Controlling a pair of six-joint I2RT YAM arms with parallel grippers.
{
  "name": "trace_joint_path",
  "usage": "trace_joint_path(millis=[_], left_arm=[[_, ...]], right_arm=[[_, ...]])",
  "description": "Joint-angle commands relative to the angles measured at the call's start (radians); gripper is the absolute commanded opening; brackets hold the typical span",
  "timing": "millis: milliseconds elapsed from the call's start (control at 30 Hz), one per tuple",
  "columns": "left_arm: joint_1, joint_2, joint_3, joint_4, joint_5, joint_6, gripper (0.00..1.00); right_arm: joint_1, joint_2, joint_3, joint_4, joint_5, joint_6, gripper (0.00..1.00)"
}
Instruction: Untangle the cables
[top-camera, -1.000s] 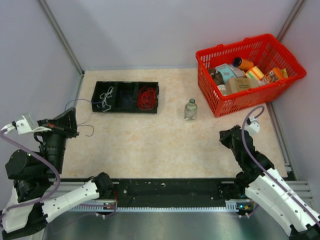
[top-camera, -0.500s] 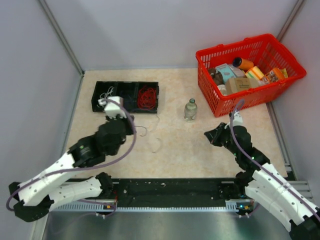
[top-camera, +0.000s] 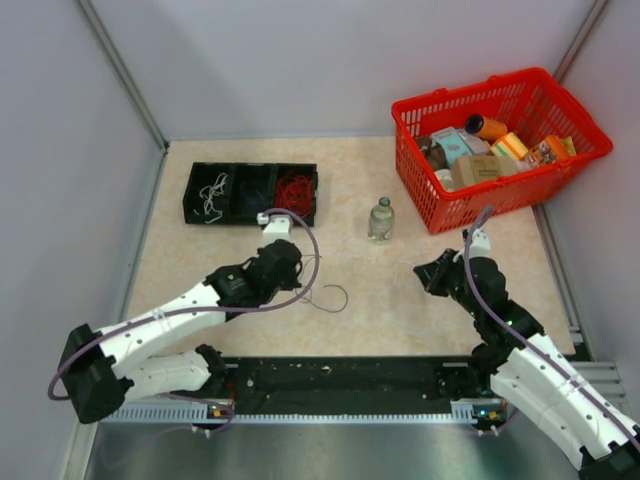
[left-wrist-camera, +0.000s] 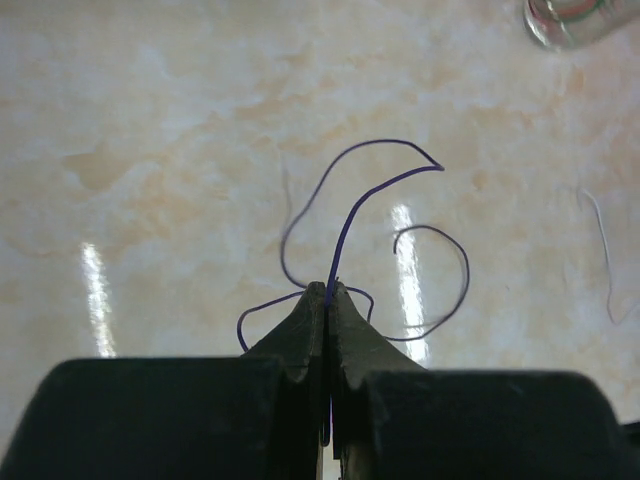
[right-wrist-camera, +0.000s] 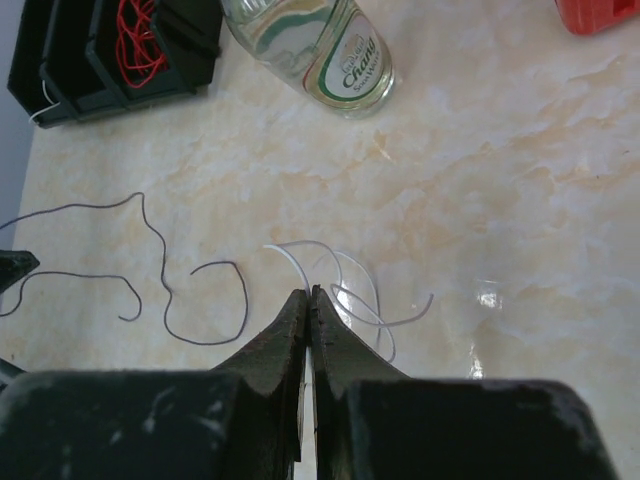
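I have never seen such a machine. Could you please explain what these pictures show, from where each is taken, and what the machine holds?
This is a robot: a left arm and a right arm fixed at the near edge of a table. The wide view looks down from above; the other two come from cameras on the wrists, each showing its own claw. On the table stand a black tray with red cables and white cables, a bottle and a red basket of packages. The left claw is shut on a dark blue wire; the right claw is shut and seems to pinch a white wire. Both wires trail loosely over the table.
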Motion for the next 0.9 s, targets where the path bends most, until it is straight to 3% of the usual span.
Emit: trace_joint_path(millis=[0, 100, 300, 667, 867], left_arm=[[0.002, 0.148, 0.040, 0.112, 0.301, 0.078, 0.00], [-0.006, 0.263, 0.077, 0.121, 0.400, 0.115, 0.00], [-0.018, 0.404, 0.126, 0.065, 0.398, 0.114, 0.04], [-0.037, 0.418, 0.111, 0.084, 0.443, 0.103, 0.57], [-0.041, 0.417, 0.142, -0.030, 0.330, -0.021, 0.59]], right_arm=[[-0.001, 0.000, -0.005, 0.010, 0.029, -0.020, 0.00], [-0.001, 0.003, -0.003, 0.008, 0.032, -0.023, 0.00], [-0.001, -0.003, -0.011, 0.005, 0.032, -0.026, 0.00], [-0.003, -0.004, -0.016, 0.010, 0.029, -0.020, 0.00], [-0.001, -0.007, -0.023, 0.010, 0.021, -0.017, 0.00]])
